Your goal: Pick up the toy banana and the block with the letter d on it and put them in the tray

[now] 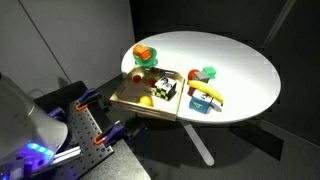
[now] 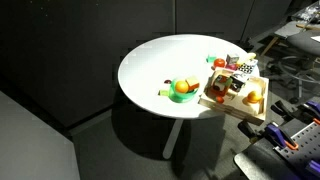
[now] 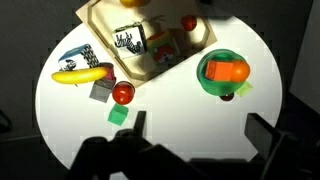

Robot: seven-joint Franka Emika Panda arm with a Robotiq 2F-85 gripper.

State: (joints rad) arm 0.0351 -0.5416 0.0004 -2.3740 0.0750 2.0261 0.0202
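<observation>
The toy banana (image 3: 82,74) lies on the white round table, just off the tray's corner; it also shows in an exterior view (image 1: 207,94). The block with the letter d (image 3: 75,53), blue-sided, sits right beside the banana and also shows in an exterior view (image 1: 203,105). Its letter is unreadable. The wooden tray (image 3: 100,22) sits at the table's edge in both exterior views (image 1: 125,97) (image 2: 232,104) and holds several toys. My gripper (image 3: 200,135) is open and empty, high above the bare table, well away from the banana and the block.
A green bowl with an orange toy (image 3: 222,72) stands on the table. A red ball (image 3: 123,94), a grey block (image 3: 101,90) and a green block (image 3: 118,115) lie close to the banana. The tray overhangs the table edge near a clamp rig (image 1: 90,120).
</observation>
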